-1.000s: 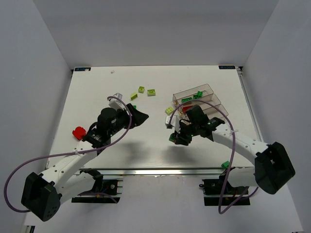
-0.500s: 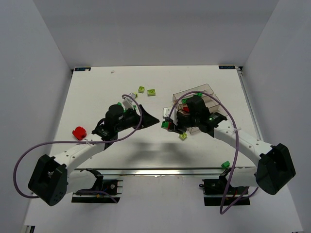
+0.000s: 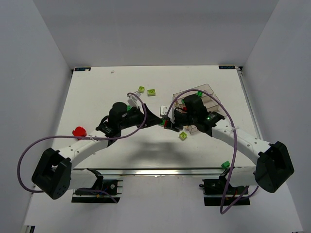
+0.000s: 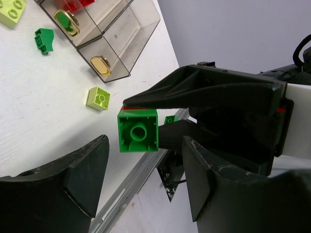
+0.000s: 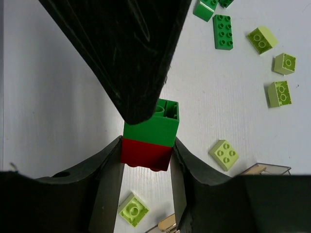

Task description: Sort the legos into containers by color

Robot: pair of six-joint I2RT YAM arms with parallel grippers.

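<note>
Left of the bins (image 3: 206,90), right jaws clamp a red brick (image 5: 146,151) joined to a green brick (image 4: 138,130); left jaws apart around it.

— What stands on the white table (image 3: 97,97)?
— A smoky clear three-bin tray (image 3: 212,90).
— Any loose pieces around that tray?
— A lime brick (image 3: 183,136) lies just beside its near left corner. A second lime brick (image 3: 141,89) and a third lime brick (image 3: 151,92) lie side by side to its left, towards the far side.
— Other colours?
— A red brick (image 3: 78,131) lies well apart, far to the tray's left. A green brick (image 3: 225,165) sits nearer than the tray, at the table's front edge.
</note>
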